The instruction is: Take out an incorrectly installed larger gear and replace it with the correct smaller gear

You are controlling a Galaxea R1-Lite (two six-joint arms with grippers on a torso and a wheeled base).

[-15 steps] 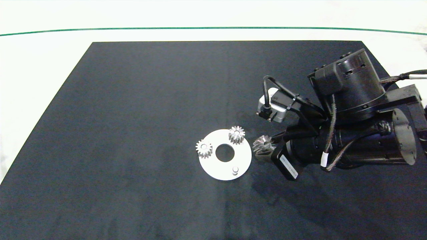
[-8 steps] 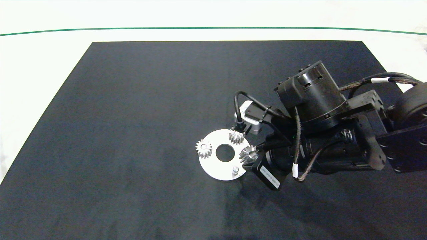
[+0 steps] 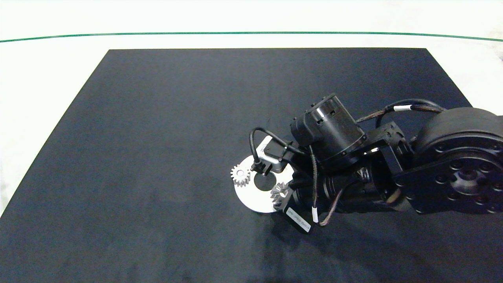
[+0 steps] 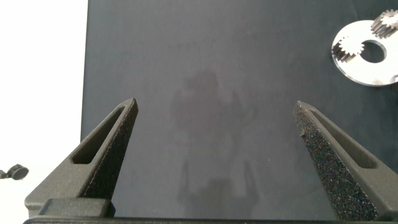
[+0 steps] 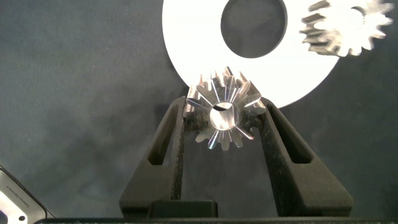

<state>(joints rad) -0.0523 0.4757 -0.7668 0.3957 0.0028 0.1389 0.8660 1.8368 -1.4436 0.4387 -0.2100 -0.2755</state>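
Note:
My right gripper [image 3: 280, 194] [image 5: 222, 113] is shut on the smaller gear [image 3: 279, 192] [image 5: 222, 116], a silver gear with slanted pointed teeth. It holds the gear by its sides, over the near right rim of the white round plate [image 3: 250, 199] [image 5: 199, 43]. One straight-toothed gear [image 3: 240, 175] [image 5: 345, 28] stands on the plate's left side. The wrist camera hides the plate's far part in the head view. In the left wrist view a second straight-toothed gear [image 4: 387, 23] shows on the plate [image 4: 367, 65]. The larger gear is out of view. My left gripper [image 4: 214, 115] hangs open over bare mat, away from the plate.
A black mat [image 3: 157, 137] covers the table, with white tabletop [image 3: 59, 70] around it. The right arm's bulky joints [image 3: 456, 177] reach in over the mat's right side.
The right arm has moved left and nearer, carrying the smaller gear from beside the plate's right edge to over its near right rim. Its wrist camera now covers the far gear.

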